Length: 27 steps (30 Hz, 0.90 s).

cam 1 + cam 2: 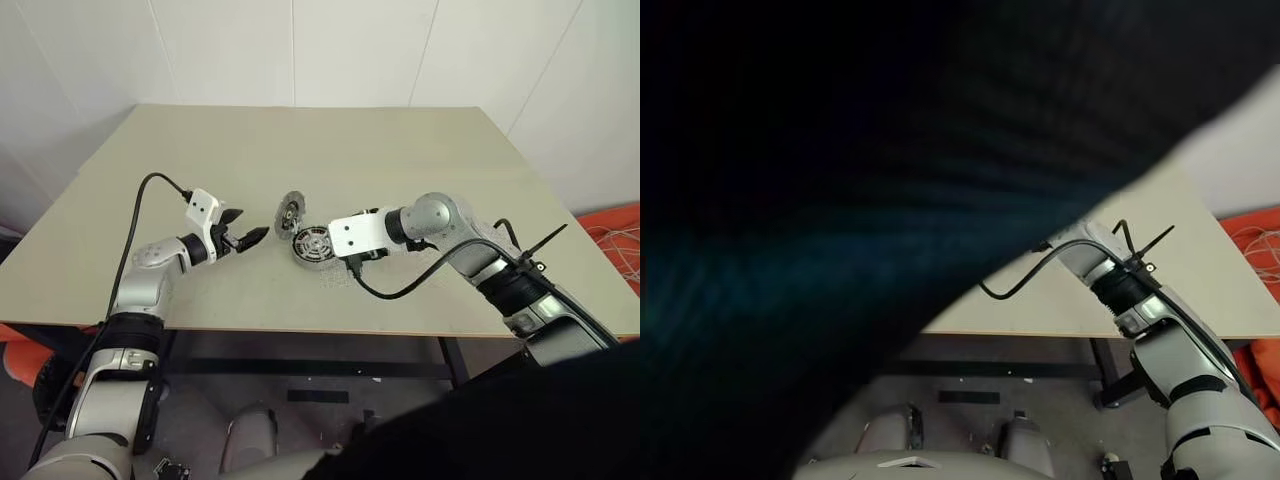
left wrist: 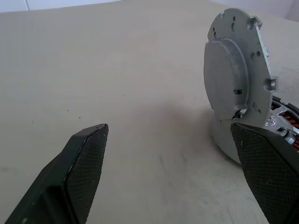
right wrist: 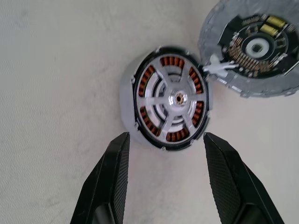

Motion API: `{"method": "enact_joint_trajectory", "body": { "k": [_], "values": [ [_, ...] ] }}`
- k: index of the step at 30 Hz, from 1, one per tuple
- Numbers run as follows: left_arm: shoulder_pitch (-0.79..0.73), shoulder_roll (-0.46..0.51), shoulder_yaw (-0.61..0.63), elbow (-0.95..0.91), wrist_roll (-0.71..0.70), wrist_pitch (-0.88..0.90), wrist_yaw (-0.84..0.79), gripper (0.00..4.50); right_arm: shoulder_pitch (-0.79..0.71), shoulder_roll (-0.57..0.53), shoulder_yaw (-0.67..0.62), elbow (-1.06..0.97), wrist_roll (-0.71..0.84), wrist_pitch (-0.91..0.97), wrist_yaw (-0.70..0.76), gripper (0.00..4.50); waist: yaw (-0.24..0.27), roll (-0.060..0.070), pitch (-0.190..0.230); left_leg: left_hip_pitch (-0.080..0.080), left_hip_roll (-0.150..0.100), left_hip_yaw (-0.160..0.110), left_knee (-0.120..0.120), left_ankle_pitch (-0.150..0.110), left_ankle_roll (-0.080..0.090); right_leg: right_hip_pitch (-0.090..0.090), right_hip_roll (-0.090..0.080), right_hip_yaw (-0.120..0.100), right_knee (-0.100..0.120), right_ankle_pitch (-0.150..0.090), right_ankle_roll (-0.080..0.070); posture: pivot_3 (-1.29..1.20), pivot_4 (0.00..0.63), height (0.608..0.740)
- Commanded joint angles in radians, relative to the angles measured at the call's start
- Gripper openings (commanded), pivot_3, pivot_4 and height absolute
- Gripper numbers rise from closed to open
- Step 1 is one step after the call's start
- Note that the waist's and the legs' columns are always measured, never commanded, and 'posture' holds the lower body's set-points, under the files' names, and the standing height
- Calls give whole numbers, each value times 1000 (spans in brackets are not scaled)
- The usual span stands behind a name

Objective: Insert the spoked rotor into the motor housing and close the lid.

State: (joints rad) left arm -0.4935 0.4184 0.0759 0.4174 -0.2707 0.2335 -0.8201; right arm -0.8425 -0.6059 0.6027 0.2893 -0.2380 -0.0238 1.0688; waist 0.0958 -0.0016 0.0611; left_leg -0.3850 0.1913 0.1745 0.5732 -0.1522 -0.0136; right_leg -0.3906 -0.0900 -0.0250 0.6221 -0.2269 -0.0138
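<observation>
The motor housing (image 3: 127, 98) lies on the table with the spoked rotor (image 3: 171, 99) sitting inside it, copper coils showing between the silver spokes. The lid (image 3: 254, 46) stands on edge against the housing's rim, its dark inner face with yellow bits towards the right wrist camera. From the head it is the tilted disc (image 1: 291, 212) just left of the housing (image 1: 312, 245). My right gripper (image 3: 166, 136) hovers just above the housing, open and empty. My left gripper (image 1: 245, 238) is open beside the lid's plain silver back (image 2: 233, 84), apart from it.
The beige table (image 1: 400, 150) has wide bare room behind and to the left of the parts. A black cable (image 1: 400, 290) loops from my right wrist back to the forearm. An orange object (image 1: 612, 225) lies on the floor to the right.
</observation>
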Motion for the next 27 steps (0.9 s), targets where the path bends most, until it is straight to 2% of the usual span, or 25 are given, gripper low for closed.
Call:
{"method": "enact_joint_trajectory", "body": {
  "k": [1, 13, 20, 27],
  "values": [
    [2, 8, 19, -70, -30, 25, 0, 4446, -34, 41, -21, 56, -23, -47, -7, 2846, 0, 0, 0, 0, 0, 0, 0, 0, 0, 0, 0, 0, 0, 0, 0, 0, 0, 740],
    [-4, 20, 9, -131, -82, 150, -49, 4446, 51, 156, -31, 23, -49, 21, -40, 2846, -1, 0, 0, -1, 0, 0, 2, -1, 2, 0, 0, 0, 0, 0, 0, 0, 0, 740],
    [10, 27, 6, -186, -131, 244, -88, 4446, 73, 167, -31, 46, -82, 26, -64, 2846, 0, 0, 0, -1, 0, 0, 2, -1, 2, 0, 0, 0, 0, 0, 0, 0, 0, 740],
    [7, 27, 8, -185, -121, 235, -74, 4446, 80, 182, -35, 72, -92, 33, -90, 2846, -2, 0, 0, 0, 1, 0, 2, -1, 2, 0, 0, 0, 0, 0, 0, 0, 0, 740]
  ]
}}
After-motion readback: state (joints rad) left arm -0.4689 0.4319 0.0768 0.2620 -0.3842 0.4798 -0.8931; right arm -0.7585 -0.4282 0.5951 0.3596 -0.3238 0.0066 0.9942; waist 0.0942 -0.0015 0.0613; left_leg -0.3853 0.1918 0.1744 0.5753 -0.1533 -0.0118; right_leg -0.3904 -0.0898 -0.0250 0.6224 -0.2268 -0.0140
